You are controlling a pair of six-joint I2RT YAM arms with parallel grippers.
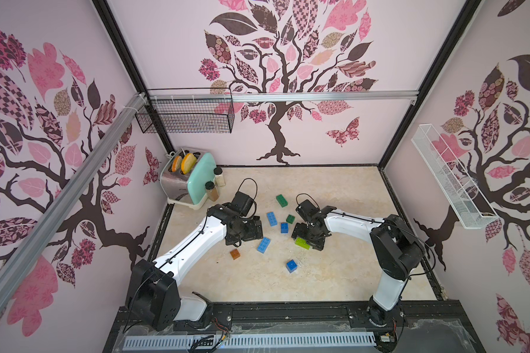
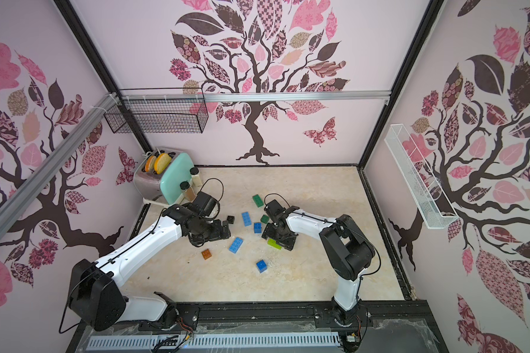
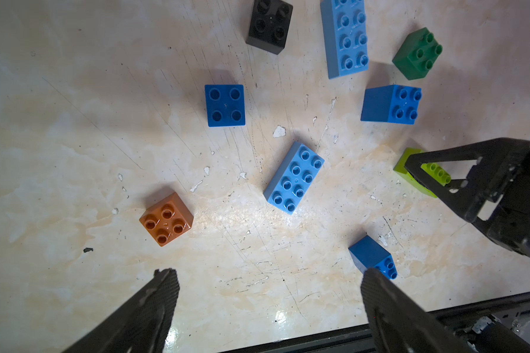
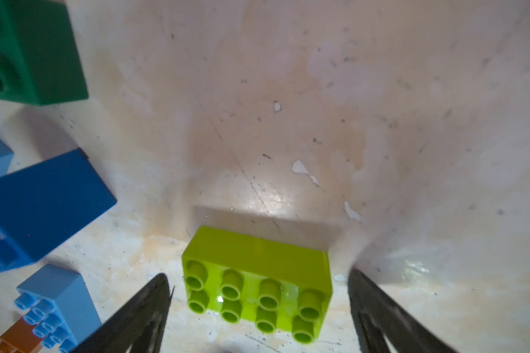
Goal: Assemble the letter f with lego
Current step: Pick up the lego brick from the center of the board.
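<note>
The lego bricks lie scattered on the beige table (image 1: 334,275). A lime green oblong brick (image 4: 257,281) lies studs-up between the fingers of my open right gripper (image 4: 258,278), with a gap on each side. In a top view it peeks out under that gripper (image 1: 302,243). My left gripper (image 3: 268,275) hangs open above bare table. Below it are a brown brick (image 3: 166,218), a light blue oblong brick (image 3: 294,177), a blue square brick (image 3: 224,105) and a black brick (image 3: 270,26). A dark green oblong brick (image 1: 282,200) lies farthest back.
A toaster (image 1: 185,180) with two spice jars (image 1: 211,191) stands at the back left. A black wire basket (image 1: 187,116) hangs on the back wall and a white one (image 1: 453,180) on the right wall. A black rail (image 1: 288,314) runs along the front edge.
</note>
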